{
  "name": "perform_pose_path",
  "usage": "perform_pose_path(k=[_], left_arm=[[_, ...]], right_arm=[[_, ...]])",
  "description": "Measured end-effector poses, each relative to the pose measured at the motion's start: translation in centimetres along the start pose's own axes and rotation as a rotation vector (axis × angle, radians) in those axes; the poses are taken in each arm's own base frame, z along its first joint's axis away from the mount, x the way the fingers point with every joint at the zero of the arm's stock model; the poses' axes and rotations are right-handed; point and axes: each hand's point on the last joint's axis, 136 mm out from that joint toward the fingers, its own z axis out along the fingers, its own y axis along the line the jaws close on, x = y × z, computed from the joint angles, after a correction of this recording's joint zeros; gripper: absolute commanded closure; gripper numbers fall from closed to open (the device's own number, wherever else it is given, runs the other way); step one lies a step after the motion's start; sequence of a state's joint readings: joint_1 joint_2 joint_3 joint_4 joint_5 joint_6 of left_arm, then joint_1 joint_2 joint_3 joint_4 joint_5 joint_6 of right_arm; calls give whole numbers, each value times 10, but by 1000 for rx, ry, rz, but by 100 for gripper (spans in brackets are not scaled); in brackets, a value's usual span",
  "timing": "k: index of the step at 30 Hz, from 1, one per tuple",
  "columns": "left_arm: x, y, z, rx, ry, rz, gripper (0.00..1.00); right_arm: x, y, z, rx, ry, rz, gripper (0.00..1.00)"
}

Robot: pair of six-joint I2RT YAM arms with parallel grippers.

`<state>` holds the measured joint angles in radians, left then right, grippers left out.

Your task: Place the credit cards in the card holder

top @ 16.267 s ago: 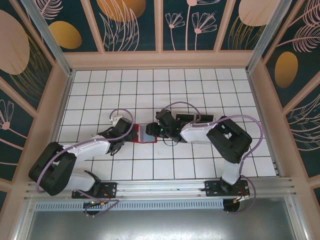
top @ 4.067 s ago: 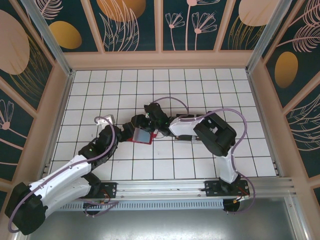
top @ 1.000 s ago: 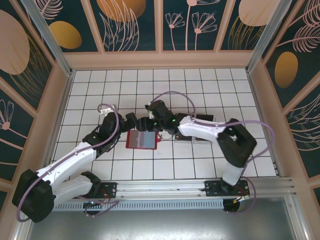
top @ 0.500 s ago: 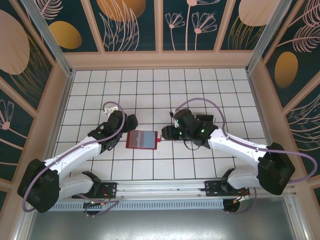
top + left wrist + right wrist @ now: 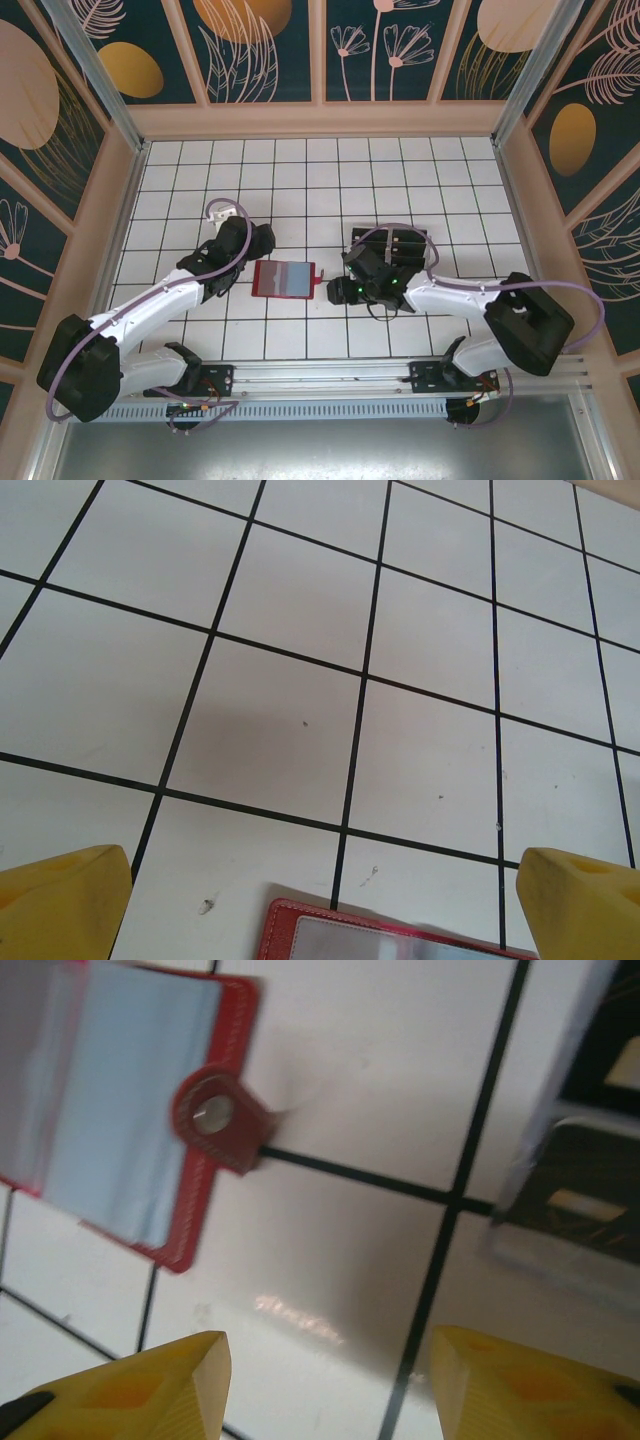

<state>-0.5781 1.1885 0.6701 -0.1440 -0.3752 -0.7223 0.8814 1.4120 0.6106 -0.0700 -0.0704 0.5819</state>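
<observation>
Left gripper spread wide, nothing held; holder edge seen between jaws. Right gripper spread wide, empty; holder ahead-left, untouched.

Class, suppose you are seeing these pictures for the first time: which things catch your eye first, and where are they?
The red card holder lies open and flat on the white tiled table, in the middle between the two arms. The left claw and right claw flank it, both open, yellow-tipped and holding nothing. Dark cards sit just beyond the right arm.
</observation>
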Motion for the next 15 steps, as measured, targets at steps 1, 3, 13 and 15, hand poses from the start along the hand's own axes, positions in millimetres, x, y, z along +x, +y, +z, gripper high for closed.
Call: perform_pose_path(k=[1,3,13,15], left_arm=[[0,0,0,0,-1,0,2],[0,0,-1,1,-2,0,2],[-5,-1,-5,13,-15,-7,1],[-4,-1,-5,12,-14,-7,1]], right_arm=[[-1,-4,2,11,0,5,45],[-6,-12,8,38,-2,17,45],[-64,-29,14,94,-91,14,45],[-79,-33,17,104,-106,18,45]])
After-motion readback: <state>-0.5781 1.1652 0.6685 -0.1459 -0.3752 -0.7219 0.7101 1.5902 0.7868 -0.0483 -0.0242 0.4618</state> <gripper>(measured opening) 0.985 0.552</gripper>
